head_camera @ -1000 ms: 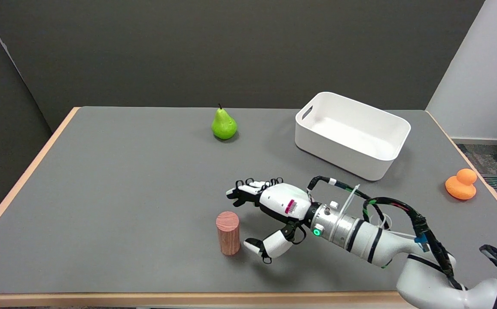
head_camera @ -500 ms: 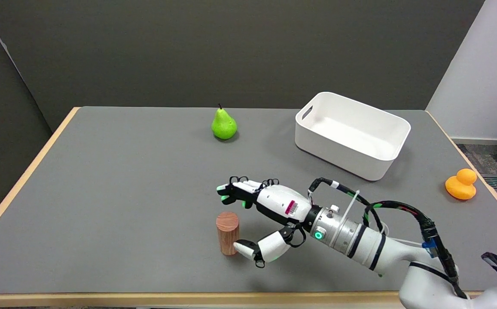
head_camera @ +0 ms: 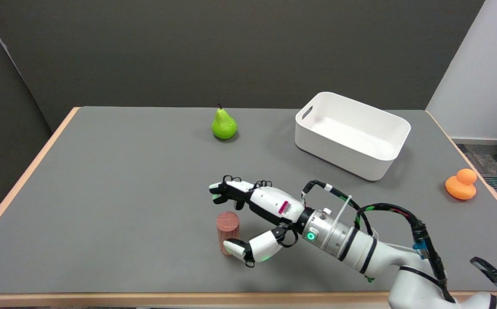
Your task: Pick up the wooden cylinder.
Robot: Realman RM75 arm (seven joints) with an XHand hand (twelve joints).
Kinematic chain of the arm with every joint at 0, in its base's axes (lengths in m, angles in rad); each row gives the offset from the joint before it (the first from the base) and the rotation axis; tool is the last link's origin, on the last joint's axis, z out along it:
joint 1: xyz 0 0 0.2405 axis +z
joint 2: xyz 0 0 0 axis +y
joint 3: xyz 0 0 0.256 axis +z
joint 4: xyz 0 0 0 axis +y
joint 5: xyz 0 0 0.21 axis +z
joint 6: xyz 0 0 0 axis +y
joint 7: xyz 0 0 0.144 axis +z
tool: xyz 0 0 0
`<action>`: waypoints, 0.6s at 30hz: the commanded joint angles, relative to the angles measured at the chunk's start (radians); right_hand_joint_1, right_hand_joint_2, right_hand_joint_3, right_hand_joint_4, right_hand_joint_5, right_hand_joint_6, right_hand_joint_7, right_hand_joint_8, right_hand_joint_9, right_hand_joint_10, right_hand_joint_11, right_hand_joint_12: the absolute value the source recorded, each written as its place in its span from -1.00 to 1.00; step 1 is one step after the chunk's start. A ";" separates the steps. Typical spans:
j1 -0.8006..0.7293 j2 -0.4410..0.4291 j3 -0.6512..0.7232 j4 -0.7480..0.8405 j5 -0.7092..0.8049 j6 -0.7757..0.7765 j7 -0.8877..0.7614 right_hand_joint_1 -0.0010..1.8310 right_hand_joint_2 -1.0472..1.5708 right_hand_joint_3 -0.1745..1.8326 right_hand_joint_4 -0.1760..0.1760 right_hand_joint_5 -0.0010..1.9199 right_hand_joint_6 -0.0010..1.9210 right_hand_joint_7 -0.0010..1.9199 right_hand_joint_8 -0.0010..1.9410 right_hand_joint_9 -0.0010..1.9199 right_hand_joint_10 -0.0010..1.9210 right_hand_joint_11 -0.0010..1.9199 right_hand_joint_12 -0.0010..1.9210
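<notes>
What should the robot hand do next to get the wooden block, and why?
Probably close its fingers and thumb around the wooden cylinder. The right hand is open, with the upright cylinder sitting between the fingers behind it and the thumb in front. Nothing grips it yet, so squeezing comes before lifting.

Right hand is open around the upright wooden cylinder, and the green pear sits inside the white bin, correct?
Not quite. The head view shows the green pear on the table, left of the white bin. The right hand does flank the upright wooden cylinder.
</notes>
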 commanded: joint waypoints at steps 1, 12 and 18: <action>0.066 -0.060 -0.041 -0.083 0.062 -0.002 0.009 -0.19 0.26 0.08 -1.00 -0.85 -0.53 -0.73 -0.53 -0.84 -0.20 -0.72 0.56; 0.072 -0.074 -0.043 -0.105 0.064 0.002 0.000 -0.17 0.28 0.06 -1.00 -0.81 -0.53 -0.69 -0.54 -0.82 -0.17 -0.71 0.55; 0.073 -0.074 -0.043 -0.115 0.061 -0.002 0.003 -0.09 0.30 0.07 -1.00 -0.73 -0.41 -0.59 -0.45 -0.73 -0.08 -0.85 0.36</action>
